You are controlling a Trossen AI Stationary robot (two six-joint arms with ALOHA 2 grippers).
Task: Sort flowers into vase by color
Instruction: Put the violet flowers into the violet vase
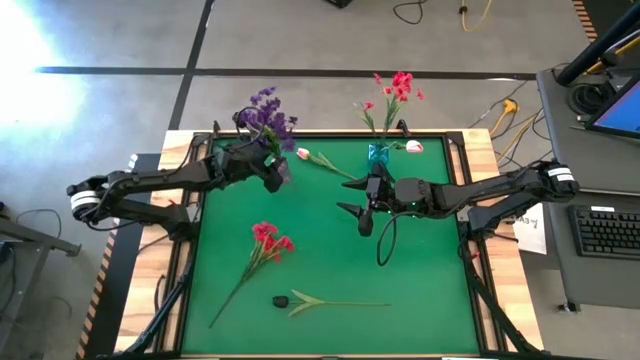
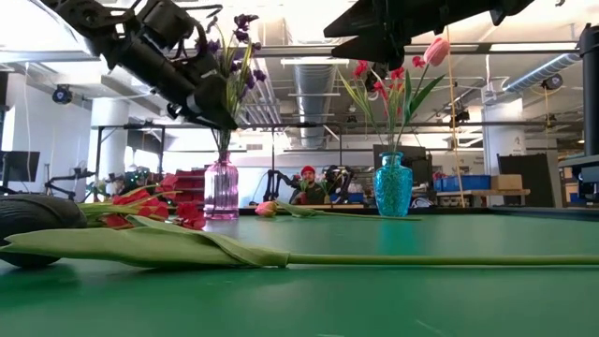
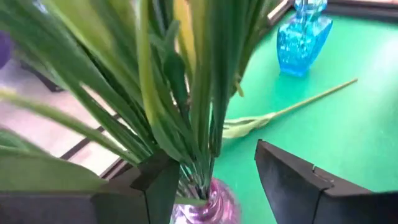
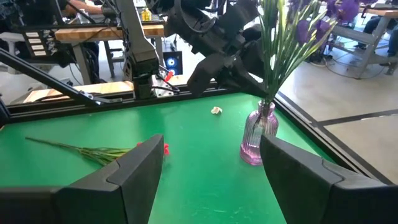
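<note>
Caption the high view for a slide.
Left gripper at the purple flowers' vase; red spray, two tulips remain on the table.

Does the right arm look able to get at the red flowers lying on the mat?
Probably yes: the right claw hangs open beside the red spray, with only bare green mat between them.
</note>
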